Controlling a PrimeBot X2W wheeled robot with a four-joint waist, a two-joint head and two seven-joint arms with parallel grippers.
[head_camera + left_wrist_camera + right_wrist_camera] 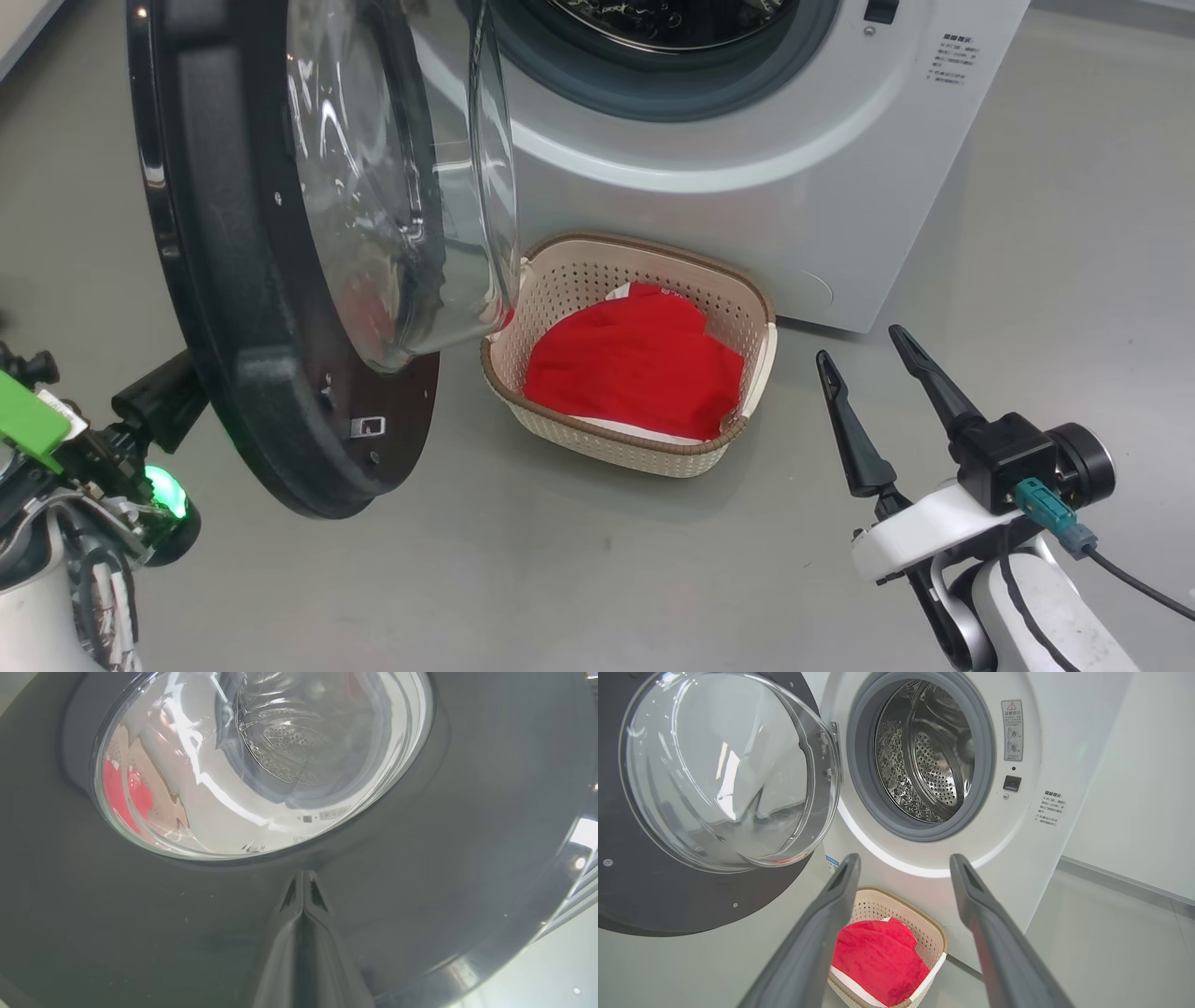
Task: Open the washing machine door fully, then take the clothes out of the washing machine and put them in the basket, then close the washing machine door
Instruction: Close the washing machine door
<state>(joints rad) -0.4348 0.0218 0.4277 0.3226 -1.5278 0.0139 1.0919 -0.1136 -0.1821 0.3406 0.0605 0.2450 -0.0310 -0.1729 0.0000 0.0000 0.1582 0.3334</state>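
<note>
Head view: the washing machine door (pixel 233 280) hangs open and covers the left rim of the basket (pixel 597 446). The clothes (pixel 635 359) lie in the basket, at the foot of the washing machine (pixel 747 215). The right gripper (pixel 859 342) is spread nearby.
Left wrist view: the left gripper (pixel 303 875), fingers pressed together, faces the door's dark rim.
Right wrist view: the steel drum (pixel 934 756) shows through the opening.

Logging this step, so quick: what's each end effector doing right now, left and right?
Left end effector: shut, holding nothing, tips against or just off the washing machine door.
Right end effector: open, empty.
</note>
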